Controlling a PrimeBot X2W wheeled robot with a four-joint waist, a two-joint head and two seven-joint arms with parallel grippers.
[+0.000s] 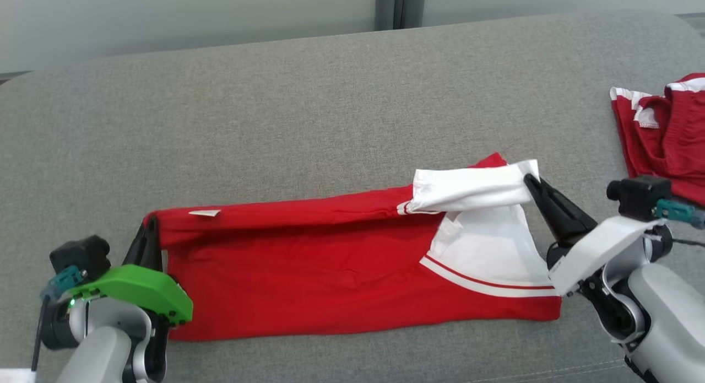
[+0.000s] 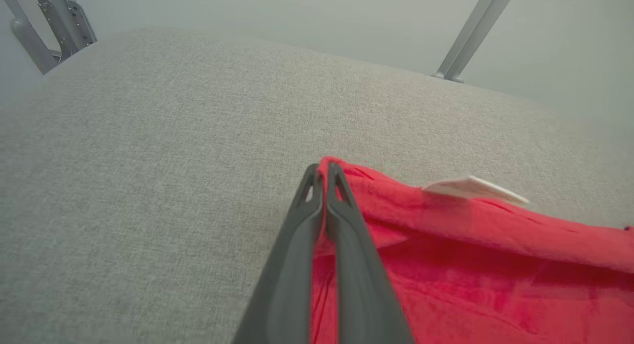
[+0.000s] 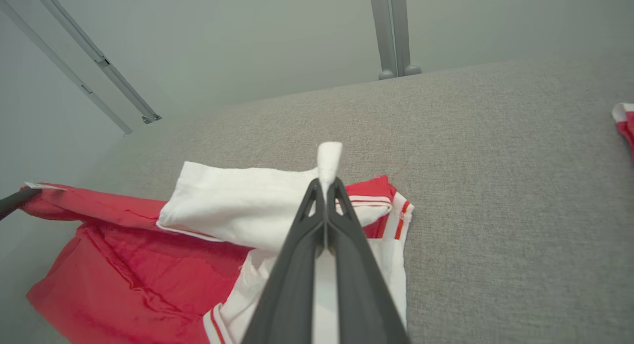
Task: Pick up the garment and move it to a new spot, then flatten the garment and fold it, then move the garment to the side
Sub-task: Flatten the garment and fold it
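The garment [image 1: 308, 262] is a red shirt with white sleeves, lying lengthwise across the grey cushion [image 1: 275, 107]. My left gripper [image 1: 150, 224] is shut on its red left corner, seen close up in the left wrist view as the gripper [image 2: 323, 172] pinching red cloth [image 2: 495, 265]. A small white tag [image 2: 473, 188] sticks out near that corner. My right gripper [image 1: 530, 179] is shut on the white sleeve end at the right, lifting it a little. In the right wrist view the gripper [image 3: 326, 184] has white cloth [image 3: 237, 205] poking out past its tips.
A second red and white garment [image 1: 663, 135] lies bunched at the cushion's far right edge. Behind the cushion stand a pale wall and a grey post [image 3: 394, 32]. Bare grey cushion stretches beyond the shirt and to its left.
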